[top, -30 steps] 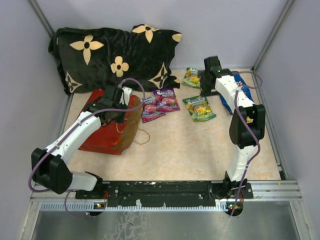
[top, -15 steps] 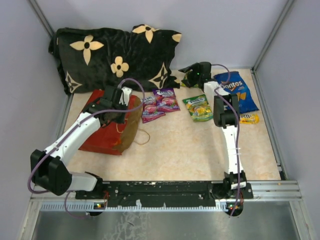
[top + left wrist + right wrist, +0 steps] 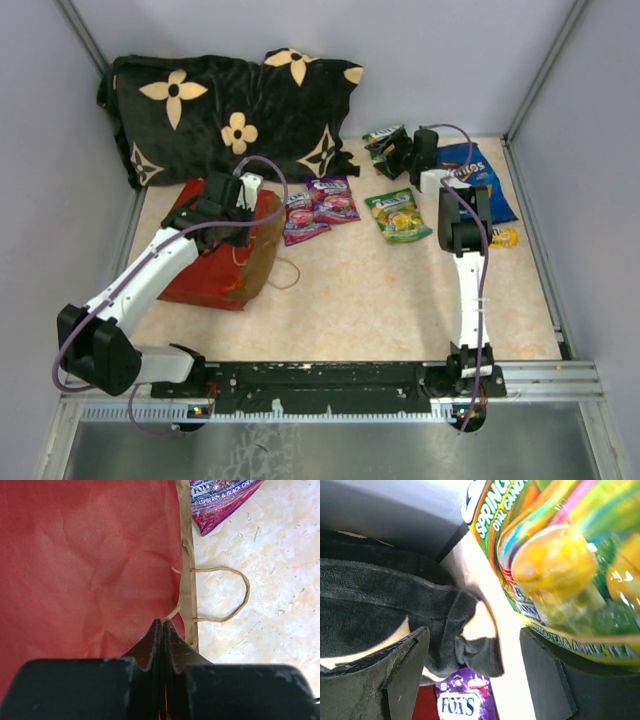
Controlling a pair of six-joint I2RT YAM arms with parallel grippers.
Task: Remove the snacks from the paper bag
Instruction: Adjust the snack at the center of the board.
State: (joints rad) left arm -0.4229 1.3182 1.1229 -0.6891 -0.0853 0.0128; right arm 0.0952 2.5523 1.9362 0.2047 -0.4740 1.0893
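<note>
The red paper bag (image 3: 205, 265) lies on its side at the left, its brown mouth facing right. My left gripper (image 3: 228, 212) is shut on one of its handles; in the left wrist view the closed fingertips (image 3: 164, 626) pinch a tan cord handle (image 3: 235, 577) over the red paper. My right gripper (image 3: 398, 152) is open at the back, with a green candy pouch (image 3: 381, 138) tipped up against one finger; it fills the right wrist view (image 3: 560, 555) above the open jaws (image 3: 475, 670). Two purple pouches (image 3: 333, 198), a second green pouch (image 3: 400, 215), the blue Doritos bag (image 3: 478, 178) and the yellow M&M's packet (image 3: 503, 237) lie on the table.
The black flowered pillow (image 3: 230, 110) lies along the back wall, just left of my right gripper, and shows in the right wrist view (image 3: 395, 595). A purple Fox's pouch (image 3: 465, 702) shows beyond the open jaws. Grey walls close in the back and both sides.
My right arm has swung off the Doritos bag toward the back, and the green pouch there is now tipped up and pushed back. The left arm and bag have barely moved.
</note>
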